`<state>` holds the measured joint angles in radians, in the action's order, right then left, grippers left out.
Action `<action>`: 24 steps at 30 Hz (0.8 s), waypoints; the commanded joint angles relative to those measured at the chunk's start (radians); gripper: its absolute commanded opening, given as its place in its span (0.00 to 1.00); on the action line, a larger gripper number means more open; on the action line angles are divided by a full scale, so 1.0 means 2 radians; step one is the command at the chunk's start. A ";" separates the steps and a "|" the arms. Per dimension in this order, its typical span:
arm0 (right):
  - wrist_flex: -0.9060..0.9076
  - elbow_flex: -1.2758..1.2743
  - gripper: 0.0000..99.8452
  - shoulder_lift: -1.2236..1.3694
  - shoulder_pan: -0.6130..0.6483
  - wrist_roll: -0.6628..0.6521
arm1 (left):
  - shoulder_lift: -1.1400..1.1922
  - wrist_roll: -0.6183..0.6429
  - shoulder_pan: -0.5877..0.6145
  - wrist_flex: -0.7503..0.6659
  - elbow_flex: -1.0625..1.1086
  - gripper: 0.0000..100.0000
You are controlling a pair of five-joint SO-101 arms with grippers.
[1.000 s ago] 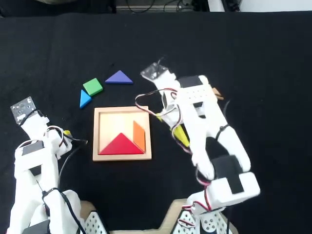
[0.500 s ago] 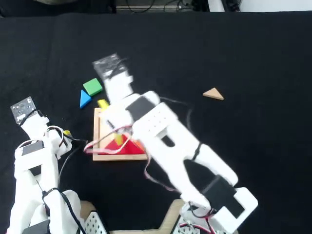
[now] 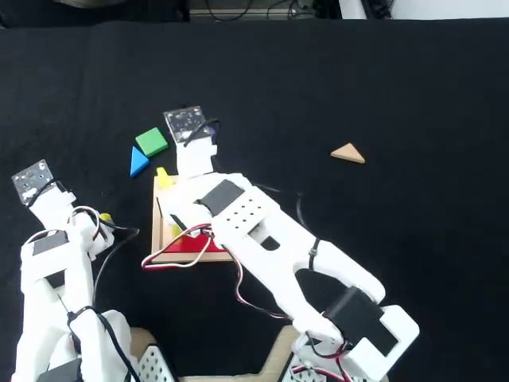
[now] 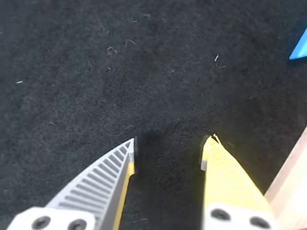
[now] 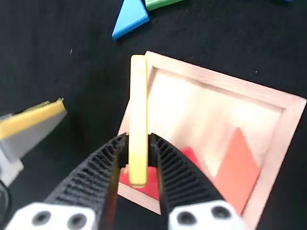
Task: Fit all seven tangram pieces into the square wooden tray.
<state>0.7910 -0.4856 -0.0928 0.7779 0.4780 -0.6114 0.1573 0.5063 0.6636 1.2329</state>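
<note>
The square wooden tray (image 5: 211,103) holds a red triangle (image 5: 189,155) and an orange piece (image 5: 237,160). My right gripper (image 5: 136,143) is shut on a flat yellow piece (image 5: 138,110), held on edge over the tray's left rim. In the high view this arm lies across the tray (image 3: 157,227), with the yellow piece (image 3: 165,177) at the tray's far left corner. A green square (image 3: 151,142) and a blue triangle (image 3: 138,161) lie just beyond it. A tan triangle (image 3: 347,153) lies far right. My left gripper (image 4: 168,146) is open over bare cloth, left of the tray.
The table is covered in black cloth. The left gripper's yellow finger (image 5: 31,124) sits well to the left of the held piece. The tray's edge (image 4: 292,184) and a blue piece's tip (image 4: 300,45) lie near the left gripper. Open room lies to the right and far side.
The right arm has swung left from beside the tray to across it, bringing the yellow piece to the far left corner. The purple triangle is now hidden. The left arm barely moved.
</note>
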 commanded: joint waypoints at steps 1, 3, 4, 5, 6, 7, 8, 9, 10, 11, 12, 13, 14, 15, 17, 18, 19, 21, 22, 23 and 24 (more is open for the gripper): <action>-0.017 0.003 0.01 -0.024 0.000 0.044 | -0.008 0.005 0.006 0.000 -0.026 0.23; -0.030 -0.004 0.01 -0.023 0.004 0.061 | -0.008 0.005 0.006 0.000 -0.026 0.23; -0.040 -0.011 0.01 -0.023 0.005 0.067 | -0.008 0.005 0.006 0.000 -0.026 0.23; -0.053 -0.017 0.01 -0.020 0.008 0.073 | -0.008 0.005 0.006 0.000 -0.026 0.23; -0.065 -0.022 0.01 -0.016 0.008 0.077 | -0.008 0.005 0.006 0.000 -0.026 0.23; -0.077 -0.026 0.01 -0.010 0.008 0.081 | -0.008 0.005 0.006 0.000 -0.026 0.23; -0.087 -0.027 0.01 -0.003 0.008 0.084 | -0.008 0.005 0.006 0.000 -0.026 0.23; -0.095 -0.026 0.01 0.007 0.007 0.084 | -0.008 0.005 0.006 0.000 -0.026 0.23; -0.099 -0.025 0.01 0.016 0.007 0.084 | -0.008 0.005 0.006 0.000 -0.026 0.23; -0.101 -0.022 0.01 0.027 0.007 0.081 | -0.008 0.005 0.006 0.000 -0.026 0.23; -0.097 -0.015 0.01 0.036 0.008 0.081 | -0.008 0.004 0.006 0.000 -0.026 0.23; -0.096 -0.010 0.01 0.046 0.008 0.081 | -0.008 0.004 0.006 0.000 -0.026 0.23; -0.094 -0.003 0.01 0.056 0.008 0.081 | -0.008 0.004 0.006 0.000 -0.026 0.23; -0.088 0.005 0.01 0.063 0.008 0.081 | -0.008 0.004 0.006 0.000 -0.026 0.23; -0.066 0.027 0.01 0.079 0.008 0.081 | -0.008 0.003 0.006 0.000 -0.026 0.23; -0.051 0.041 0.01 0.086 0.008 0.081 | -0.008 0.003 0.006 0.000 -0.026 0.23; -0.034 0.056 0.01 0.090 0.008 0.081 | -0.008 0.003 0.006 0.000 -0.026 0.23; -0.003 0.082 0.01 0.096 0.008 0.081 | -0.008 0.003 0.006 0.000 -0.026 0.23; 0.010 0.095 0.01 0.097 0.008 0.081 | -0.008 0.003 0.006 0.000 -0.026 0.23; 0.022 0.106 0.02 0.100 0.008 0.081 | -0.008 0.003 0.006 0.000 -0.026 0.23; 0.031 0.113 0.03 0.101 0.008 0.081 | -0.008 0.003 0.006 0.000 -0.026 0.23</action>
<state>0.7986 -0.3567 0.1128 0.7779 0.6329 -0.6114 0.1573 0.5079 0.6636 1.2329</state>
